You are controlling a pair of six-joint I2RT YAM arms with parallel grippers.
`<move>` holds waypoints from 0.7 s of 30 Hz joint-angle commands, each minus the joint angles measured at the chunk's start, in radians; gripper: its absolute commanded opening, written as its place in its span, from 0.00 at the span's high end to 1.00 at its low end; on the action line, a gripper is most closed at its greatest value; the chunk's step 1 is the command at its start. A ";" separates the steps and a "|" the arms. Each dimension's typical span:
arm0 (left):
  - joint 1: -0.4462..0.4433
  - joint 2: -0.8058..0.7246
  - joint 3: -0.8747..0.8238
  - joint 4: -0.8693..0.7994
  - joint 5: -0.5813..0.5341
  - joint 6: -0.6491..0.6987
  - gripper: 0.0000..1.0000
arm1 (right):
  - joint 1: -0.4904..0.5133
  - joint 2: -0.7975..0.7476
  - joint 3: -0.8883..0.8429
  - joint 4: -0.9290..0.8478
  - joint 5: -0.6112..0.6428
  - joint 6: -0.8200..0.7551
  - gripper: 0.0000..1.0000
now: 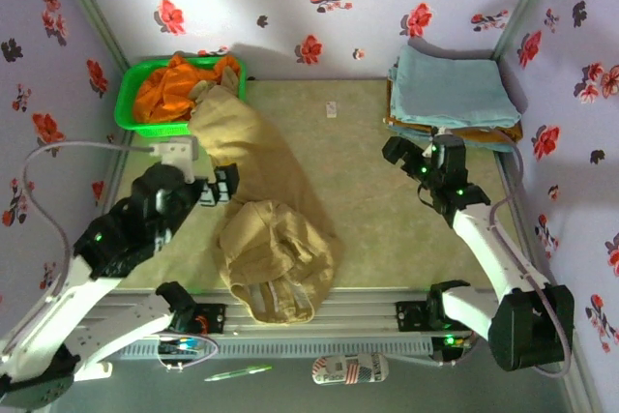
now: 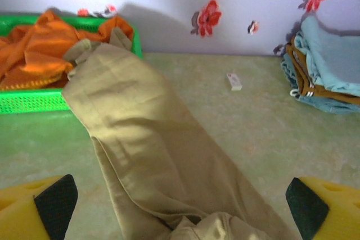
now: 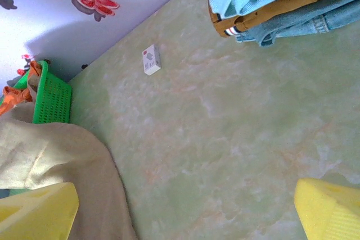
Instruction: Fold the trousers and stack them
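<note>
Standing wide apart, the yellow fingers (image 2: 34, 209) of the left tool (image 2: 181, 203) sit at the two bottom corners of its own camera view. Nothing is pinched between them. The tan trousers (image 2: 157, 139) lie right under the gap. The right tool (image 3: 184, 211) is spread wide too, with bare tabletop (image 3: 225, 139) under it and nothing in its grip.

From above, the left tool hangs just beside the long leg of the trousers. The right tool is well apart from them, near the pile of folded clothes (image 1: 450, 89) in the far right corner.

The top view shows the whole pair of trousers. One leg runs from the green basket (image 1: 131, 108) down to a bunched heap at the near edge, and the waist hangs over the front rail. The left wrist view shows the leg's far end resting on the basket rim, touching the orange cloth (image 2: 34, 49) inside. The right wrist view catches just one edge of the tan cloth. It also shows the pile close up: light blue on top, brown below, then denim.

A small white card (image 1: 332, 109) lies alone on the pale green tabletop. The walls (image 1: 309, 7) are light purple with red and dark flowers. A green pen (image 1: 237, 372) lies below the front rail.
</note>
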 commanded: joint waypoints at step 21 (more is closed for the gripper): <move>0.528 0.926 0.010 0.351 0.223 -0.136 0.00 | 0.024 0.097 -0.043 0.030 -0.046 -0.002 0.01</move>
